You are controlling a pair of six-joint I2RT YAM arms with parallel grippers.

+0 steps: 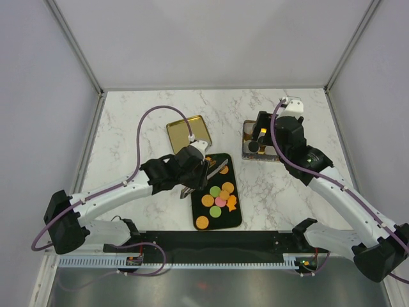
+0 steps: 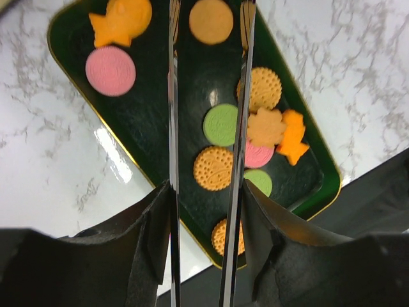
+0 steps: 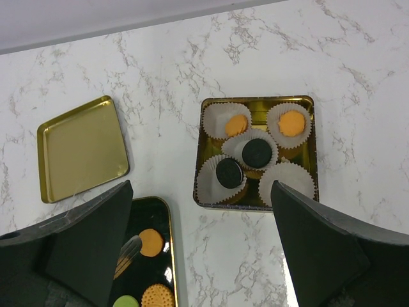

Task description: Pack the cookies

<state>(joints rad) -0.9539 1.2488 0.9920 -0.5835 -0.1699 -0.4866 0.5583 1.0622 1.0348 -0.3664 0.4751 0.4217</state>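
The left hand [image 1: 206, 169] is hovering over the far half of the black tray [image 1: 225, 219]. In the top view most of the cookies [image 1: 219, 197] are lying in a loose cluster just to the near side of it. Its thin flat fingers [image 2: 173, 96] are standing partly apart with nothing pinched between them. The left wrist view is showing an orange round cookie [image 2: 211, 21], a green one [image 2: 219, 125] and another orange one [image 2: 213, 168] lying on the tray in the gap, with a pink round and an orange shaped piece off to one side and an overlapping pile on the other. The right hand [image 3: 201, 192] is hanging wide open and holding nothing above the square gold tin [image 3: 255, 100], which is resting on the marble surface [image 1: 128, 128] apart from the tray. The top view is hiding most of that tin behind the right arm. The right wrist view is showing its contents: five white paper cups [image 3: 286, 182], two holding orange cookies, two holding dark brown ones, the fifth showing only its paper. That view is also showing the gold lid [image 3: 80, 147] lying flat just beyond the tray's far corner.
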